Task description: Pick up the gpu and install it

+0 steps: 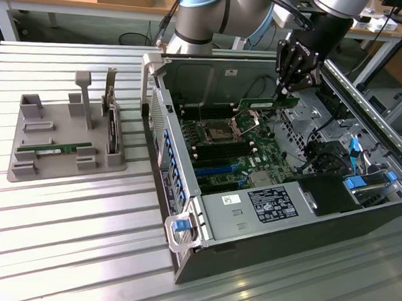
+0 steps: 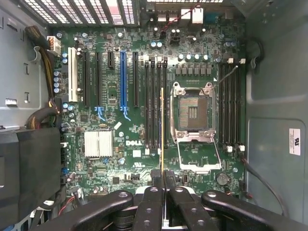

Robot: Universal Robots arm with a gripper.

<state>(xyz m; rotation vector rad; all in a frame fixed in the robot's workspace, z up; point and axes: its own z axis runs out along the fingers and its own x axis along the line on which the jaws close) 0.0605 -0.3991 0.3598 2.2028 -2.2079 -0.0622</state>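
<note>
The gripper (image 1: 286, 89) was nearly closed, its black fingers (image 2: 155, 202) pinching the green stick (image 1: 269, 104) partway along its length, so the board was clamped between them. In the exterior view the stick hung above the motherboard (image 1: 238, 156) inside the open computer case (image 1: 184, 210), well clear of the board's surface, lying roughly level with its long axis running out on both sides of the gripper. From the wrist camera it appeared edge-on as a thin yellowish line (image 2: 162, 122) stretching away from the fingers, parallel to the long black memory slots (image 2: 153, 103) and lined up among them, just beside the empty processor socket (image 2: 193, 111). Two green sticks were visible in all: the one held over the motherboard and a second one (image 1: 65, 147) lying flat in the grey holder tray (image 1: 24, 171) on the ribbed table (image 1: 82, 239), well apart from the case. One arm (image 1: 215, 16) reached over the case's far wall. Four memory slots sat on one side of the socket.
</note>
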